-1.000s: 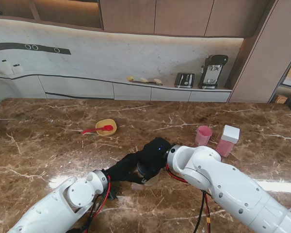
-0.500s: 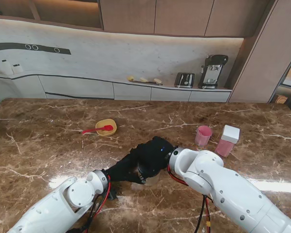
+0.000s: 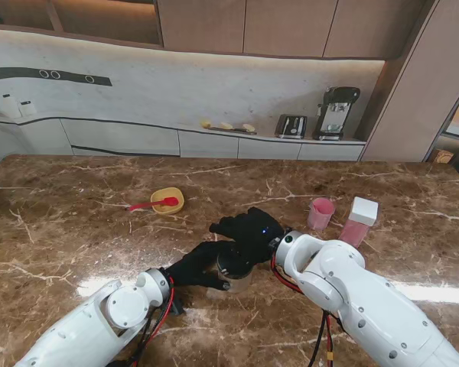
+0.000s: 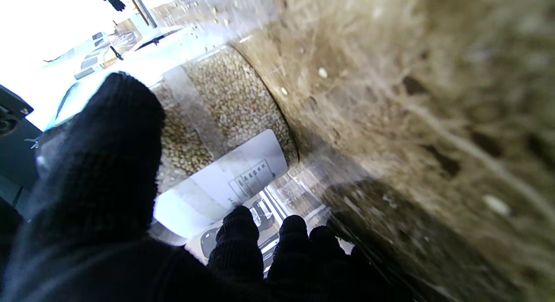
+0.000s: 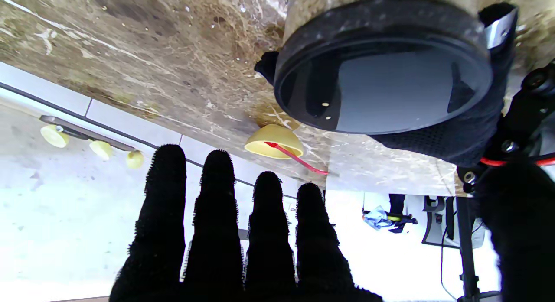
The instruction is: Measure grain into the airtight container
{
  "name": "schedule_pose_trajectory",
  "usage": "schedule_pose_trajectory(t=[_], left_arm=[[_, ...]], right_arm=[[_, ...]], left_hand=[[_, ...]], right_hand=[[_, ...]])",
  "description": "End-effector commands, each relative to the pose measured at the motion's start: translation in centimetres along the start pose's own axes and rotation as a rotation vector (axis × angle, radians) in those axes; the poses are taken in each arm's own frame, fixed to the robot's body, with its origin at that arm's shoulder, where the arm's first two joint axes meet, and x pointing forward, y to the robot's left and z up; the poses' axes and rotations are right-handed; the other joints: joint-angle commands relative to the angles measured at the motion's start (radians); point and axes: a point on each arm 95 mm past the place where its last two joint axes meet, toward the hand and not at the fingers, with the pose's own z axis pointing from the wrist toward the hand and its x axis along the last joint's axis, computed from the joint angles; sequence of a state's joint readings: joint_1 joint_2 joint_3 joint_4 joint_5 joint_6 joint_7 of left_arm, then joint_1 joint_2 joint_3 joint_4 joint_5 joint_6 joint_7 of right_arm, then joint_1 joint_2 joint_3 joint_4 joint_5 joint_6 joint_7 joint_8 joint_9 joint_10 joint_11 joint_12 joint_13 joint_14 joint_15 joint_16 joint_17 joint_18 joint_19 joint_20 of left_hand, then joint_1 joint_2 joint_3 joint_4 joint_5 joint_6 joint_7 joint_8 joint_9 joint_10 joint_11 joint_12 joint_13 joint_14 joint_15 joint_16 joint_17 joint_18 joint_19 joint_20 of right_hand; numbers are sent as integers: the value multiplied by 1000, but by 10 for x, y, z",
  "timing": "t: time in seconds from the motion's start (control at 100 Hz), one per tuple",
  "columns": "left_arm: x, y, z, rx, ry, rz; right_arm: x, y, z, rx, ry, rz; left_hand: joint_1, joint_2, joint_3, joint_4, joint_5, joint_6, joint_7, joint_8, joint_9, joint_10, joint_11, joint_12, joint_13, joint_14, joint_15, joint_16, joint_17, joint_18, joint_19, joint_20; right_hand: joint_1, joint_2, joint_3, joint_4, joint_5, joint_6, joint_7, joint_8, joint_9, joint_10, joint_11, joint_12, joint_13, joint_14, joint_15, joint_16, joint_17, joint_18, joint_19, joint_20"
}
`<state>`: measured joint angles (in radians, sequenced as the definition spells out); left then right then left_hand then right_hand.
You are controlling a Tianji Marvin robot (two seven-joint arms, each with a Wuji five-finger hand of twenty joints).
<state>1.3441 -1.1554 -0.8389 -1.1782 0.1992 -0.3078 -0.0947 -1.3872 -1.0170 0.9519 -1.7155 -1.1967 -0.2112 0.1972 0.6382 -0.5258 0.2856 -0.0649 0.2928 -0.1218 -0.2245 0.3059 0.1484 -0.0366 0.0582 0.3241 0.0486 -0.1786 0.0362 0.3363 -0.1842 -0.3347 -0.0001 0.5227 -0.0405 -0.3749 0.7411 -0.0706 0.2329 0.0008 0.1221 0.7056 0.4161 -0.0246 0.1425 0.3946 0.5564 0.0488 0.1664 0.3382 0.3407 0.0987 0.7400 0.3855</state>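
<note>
Stand view: right hand (image 3: 249,226) now lifted off jar lid (image 3: 234,262).

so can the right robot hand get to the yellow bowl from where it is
Probably yes. The right robot hand is open and holds nothing, and bare marble lies between it and the yellow bowl. The jar that the left robot hand grips sits nearer to me, off that line.

The left hand (image 4: 130,232), in a black knit glove, wraps a clear jar (image 4: 225,120) filled with pale grain (image 4: 236,98). Its thumb (image 4: 108,154) presses one side of the wall, and three fingertips (image 4: 237,232) curl round the other. A white label (image 4: 234,176) with small printed boxes sits on the jar between them. The jar's base rests on the brown marbled worktop (image 4: 412,120), where a few loose grains (image 4: 322,72) lie nearby.
</note>
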Motion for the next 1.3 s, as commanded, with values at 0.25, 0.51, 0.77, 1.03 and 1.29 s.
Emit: schedule_pose_trajectory(t=[0.25,0.51,0.77,1.03,1.29], left_arm=[[-12,-5,-24,62,-32,26],[6,-22,-39,140,11,68],[29,-38,-51,218,70,101],[45,-46,-65,283,82,127],[51,-48,-72,317,67,125]], right_arm=[[-1,-5,-27,-47,-96,144],[-10,-19,-48,-134,-193,251],[-16,-40,-61,-178,-260,369],[-20,-56,-67,-226,-282,503],[-24,-68,-71,-281,-296,600]], left_hand=[[-37,-47,-46,-10,-53,-13,301,-138,30,-71,41,-75,44,150,18,-34,117,421,153,31],[-60,-58,-20,-19,-11,37,342,-139,44,-62,85,-89,78,130,23,-33,156,303,153,-38],[-61,10,-127,-7,70,117,385,-139,110,-44,127,-110,170,127,39,-25,176,223,413,-133],[-35,94,-265,19,114,144,398,-144,152,-26,142,-126,236,132,52,-24,175,201,623,-176],[-47,138,-288,27,142,144,408,-136,182,-20,144,-126,262,144,59,-21,188,209,647,-178]], right_hand=[[-35,3,3,41,72,48,38,27,70,16,-24,-83,-15,-27,-44,-101,10,-72,-81,-93],[-29,-39,38,46,138,55,75,-7,123,31,-25,-128,13,-63,-43,-138,32,-105,-63,-148],[-28,-39,41,49,152,56,56,-60,114,36,-42,-170,-7,-77,-51,-151,12,-121,-67,-181],[-48,0,49,69,137,82,22,-130,72,62,-63,-235,-51,-83,-68,-176,-22,-136,-98,-227],[-46,33,49,90,142,93,25,-146,68,69,-55,-243,-60,-81,-70,-179,-33,-136,-103,-234]])
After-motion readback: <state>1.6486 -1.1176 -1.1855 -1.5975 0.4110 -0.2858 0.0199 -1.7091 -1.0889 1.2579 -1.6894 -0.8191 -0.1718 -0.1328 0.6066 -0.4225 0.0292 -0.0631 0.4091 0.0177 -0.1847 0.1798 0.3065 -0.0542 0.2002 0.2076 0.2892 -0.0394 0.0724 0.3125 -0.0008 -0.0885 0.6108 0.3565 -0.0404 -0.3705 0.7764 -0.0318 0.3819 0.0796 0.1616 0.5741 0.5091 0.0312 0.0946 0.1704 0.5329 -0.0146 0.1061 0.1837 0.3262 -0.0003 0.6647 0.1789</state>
